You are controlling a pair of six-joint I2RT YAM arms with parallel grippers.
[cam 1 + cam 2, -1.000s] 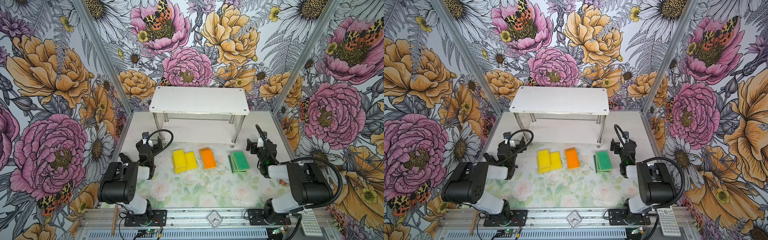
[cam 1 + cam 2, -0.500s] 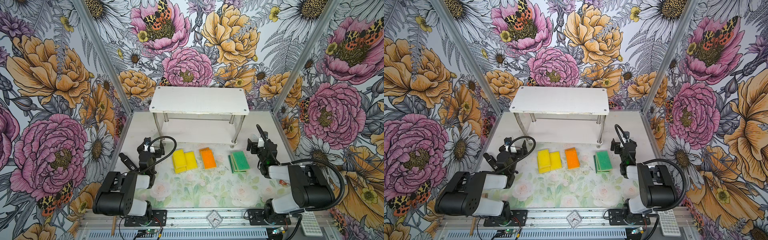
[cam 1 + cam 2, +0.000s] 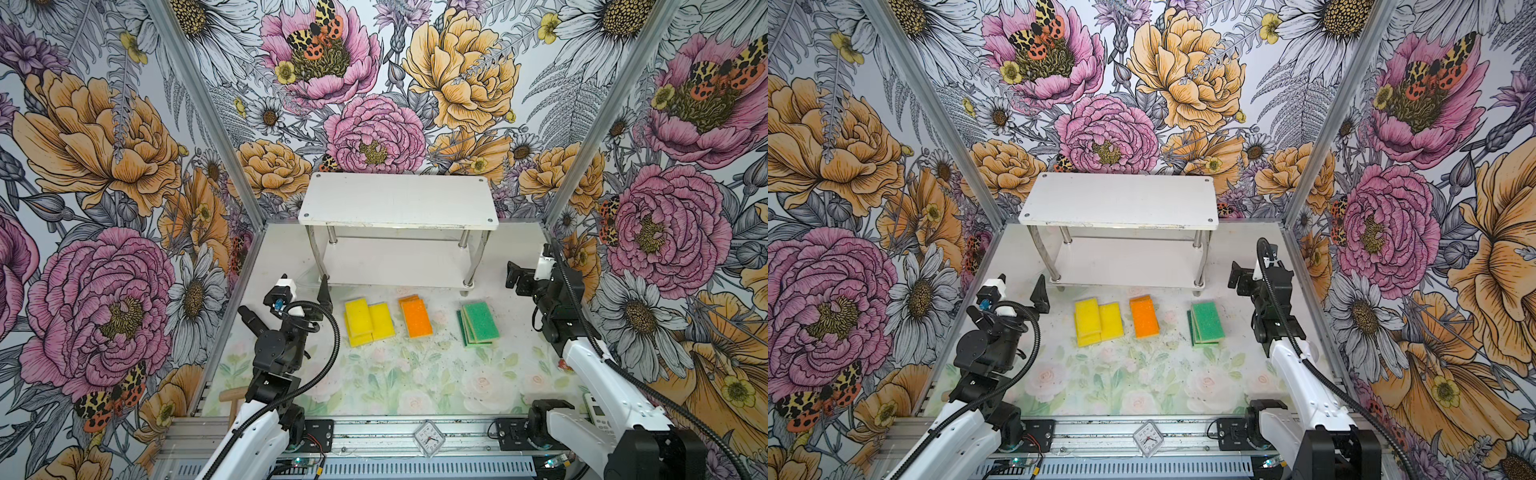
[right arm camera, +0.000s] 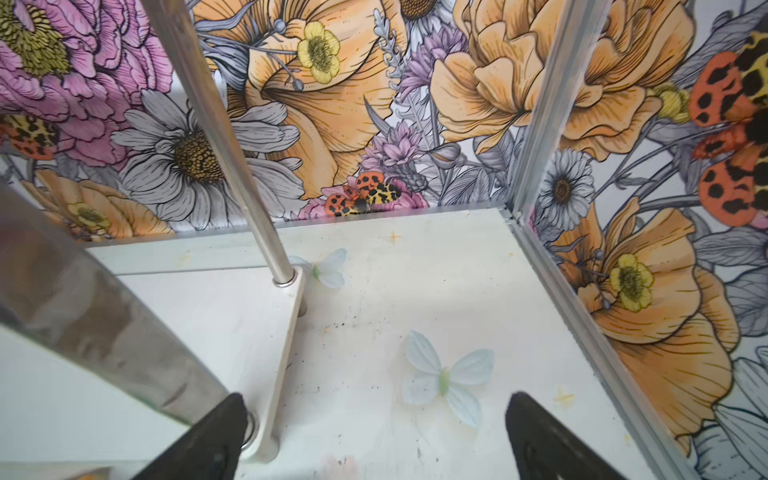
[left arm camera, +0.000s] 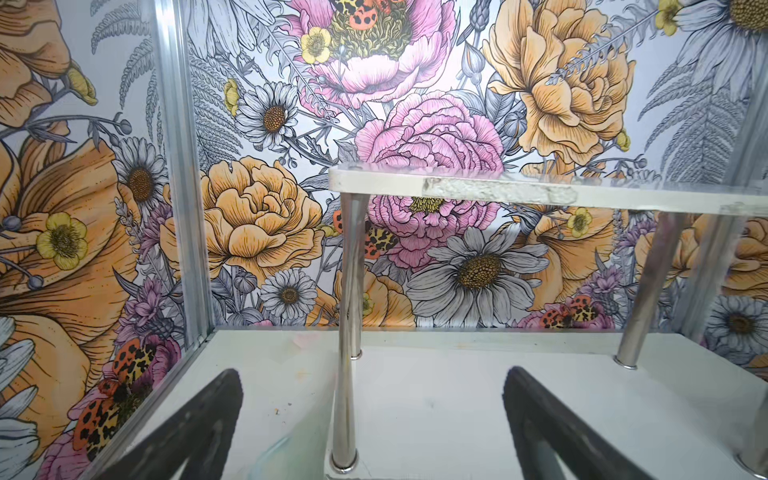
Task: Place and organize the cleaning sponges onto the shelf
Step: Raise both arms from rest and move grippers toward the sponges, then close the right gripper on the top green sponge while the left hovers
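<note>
Sponges: stacked on table before shelf, between left tool and right tool; both gape wide, holding nothing.

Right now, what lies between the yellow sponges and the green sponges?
The orange sponges, lying apart from the yellow sponges and green sponges; both top views show it.

Flat green rectangular sponges lie mostly hidden under their stack's top one. The right wrist view blurs a chrome tube leg of the white two-tier shelf.
</note>
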